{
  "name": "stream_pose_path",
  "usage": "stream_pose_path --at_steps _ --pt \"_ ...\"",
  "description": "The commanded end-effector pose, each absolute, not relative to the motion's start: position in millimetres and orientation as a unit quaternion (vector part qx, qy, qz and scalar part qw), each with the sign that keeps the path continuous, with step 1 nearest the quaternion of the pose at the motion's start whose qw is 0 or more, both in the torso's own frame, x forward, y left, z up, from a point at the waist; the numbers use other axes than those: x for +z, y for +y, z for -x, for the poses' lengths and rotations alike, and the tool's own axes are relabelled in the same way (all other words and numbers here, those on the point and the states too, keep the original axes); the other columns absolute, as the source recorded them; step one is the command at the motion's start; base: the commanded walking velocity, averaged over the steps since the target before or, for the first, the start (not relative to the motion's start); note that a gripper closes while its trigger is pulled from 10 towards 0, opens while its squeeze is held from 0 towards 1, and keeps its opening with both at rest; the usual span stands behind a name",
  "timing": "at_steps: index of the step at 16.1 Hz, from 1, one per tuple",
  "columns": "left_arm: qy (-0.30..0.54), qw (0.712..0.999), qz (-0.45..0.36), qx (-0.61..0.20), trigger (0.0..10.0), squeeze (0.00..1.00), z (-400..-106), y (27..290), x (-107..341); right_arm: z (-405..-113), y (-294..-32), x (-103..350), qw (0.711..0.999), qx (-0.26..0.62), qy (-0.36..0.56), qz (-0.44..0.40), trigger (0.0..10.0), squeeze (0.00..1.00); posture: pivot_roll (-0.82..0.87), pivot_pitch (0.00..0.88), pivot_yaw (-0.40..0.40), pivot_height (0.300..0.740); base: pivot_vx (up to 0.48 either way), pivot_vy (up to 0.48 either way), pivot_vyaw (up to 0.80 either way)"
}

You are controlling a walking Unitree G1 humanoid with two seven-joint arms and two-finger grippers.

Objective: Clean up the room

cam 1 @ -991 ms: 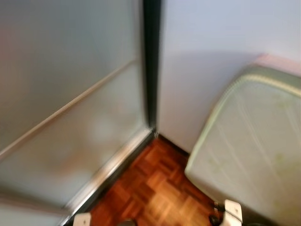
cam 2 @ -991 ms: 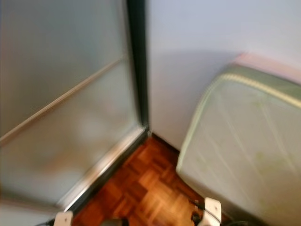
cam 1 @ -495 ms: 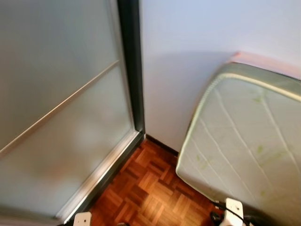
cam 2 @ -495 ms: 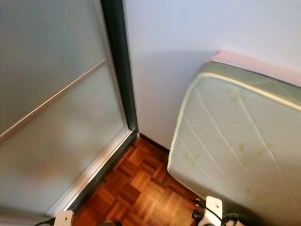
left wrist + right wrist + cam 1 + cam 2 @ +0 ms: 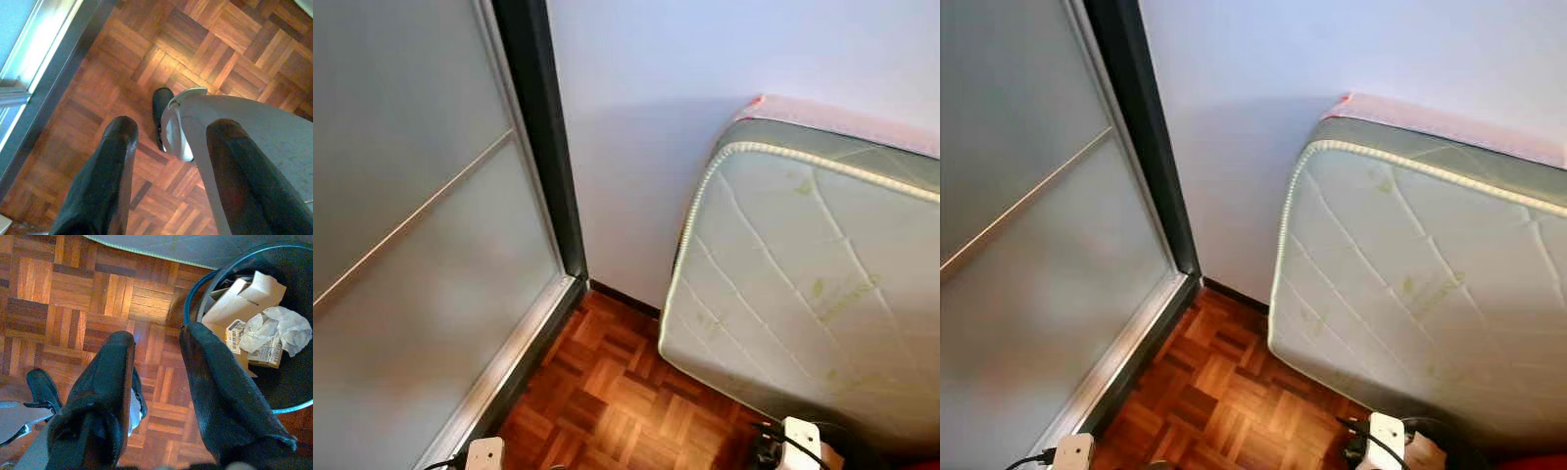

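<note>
Printed cartons (image 5: 266, 350), writing illegible

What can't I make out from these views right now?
- Behind the frosted sliding door: the glass blurs everything, head views.
- Right end of the mattress: cut off by the frame edge, head views.
- Bottom of the bin: covered by cardboard and crumpled paper, right wrist view; its far rim is cut off.
- Floor under the left tool: blocked by the robot's leg.

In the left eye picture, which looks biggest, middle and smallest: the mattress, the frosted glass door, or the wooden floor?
1. Frosted glass door and mattress: they look about alike, so no ranking between them.
2. Wooden floor: smallest patch showing.
</note>
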State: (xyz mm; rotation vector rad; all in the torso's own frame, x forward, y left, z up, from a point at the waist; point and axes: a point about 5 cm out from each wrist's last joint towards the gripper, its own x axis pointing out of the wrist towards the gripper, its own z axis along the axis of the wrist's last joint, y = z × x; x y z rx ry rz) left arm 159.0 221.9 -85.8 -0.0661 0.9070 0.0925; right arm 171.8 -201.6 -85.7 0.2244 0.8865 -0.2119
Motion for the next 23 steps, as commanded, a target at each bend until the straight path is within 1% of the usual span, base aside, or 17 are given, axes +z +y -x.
stream_pose_path --at_steps 1,2,23 --pt "0.391 0.920 -0.030 -0.021 10.0 0.00 -247.9 181.2 -47.1 -217.3 -216.8 -61.7 0.895 -0.100 0.417 -0.125 10.0 0.00 0.02 0.000 -0.011 0.740 0.000 -0.480 -0.77" --pt "0.393 0.919 -0.019 -0.013 10.0 0.00 -247.5 181.4 -47.5 -217.6 -216.8 -61.5 0.895 -0.101 0.417 -0.125 10.0 0.00 0.02 0.000 -0.010 0.740 0.000 0.000 -0.77" --pt "0.390 0.920 -0.024 -0.026 10.0 0.00 -248.9 181.5 -46.2 -217.2 -216.1 -62.2 0.891 -0.106 0.423 -0.126 10.0 0.00 0.02 0.000 -0.007 0.740 0.000 0.000 -0.77"
